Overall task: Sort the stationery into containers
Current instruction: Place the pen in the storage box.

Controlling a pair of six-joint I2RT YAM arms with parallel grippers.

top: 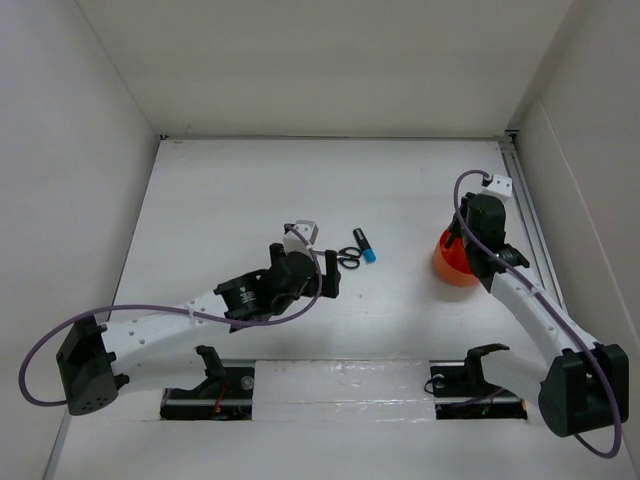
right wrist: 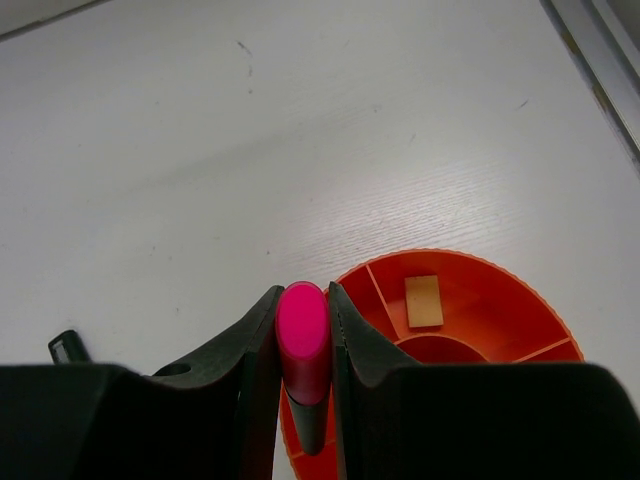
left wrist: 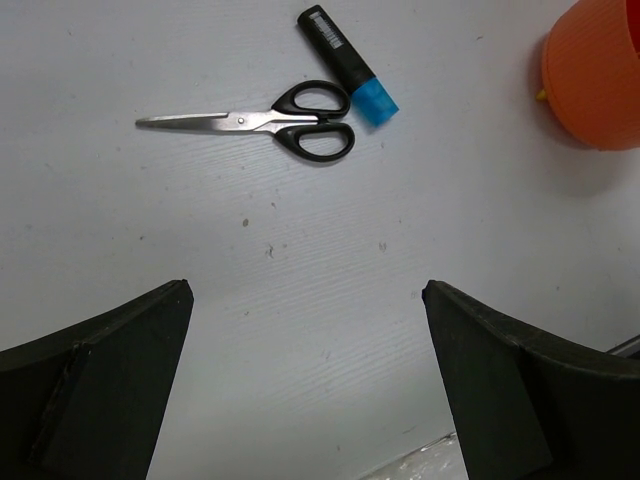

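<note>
A black marker with a pink cap [right wrist: 302, 340] is pinched between the narrowly parted fingers of the right gripper [right wrist: 302, 300]. Its glossy, rounded cap shows between the pads and its dark barrel points down at the near rim of a small round orange plastic cup [right wrist: 505, 300]; whether barrel and rim touch cannot be told. The cup stands toward the right side of the white table [top: 250, 190]. It has a ribbed outer wall, a round middle well and wedge compartments around it, divided by thin ribs. One small tan rectangular eraser [right wrist: 423, 301] lies flat in a wedge on the far side. Near the table's middle lie one pair of black-handled scissors [left wrist: 275, 122], blades closed, and one black marker with a blue cap [left wrist: 350, 65], its cap just beside the scissor handles. That makes two markers, one pair of scissors, one eraser and one cup in view. The blue-capped marker's barrel carries white printing, too small to read. The left gripper [left wrist: 307, 290] is spread wide over bare table short of the scissors, holding nothing.
</note>
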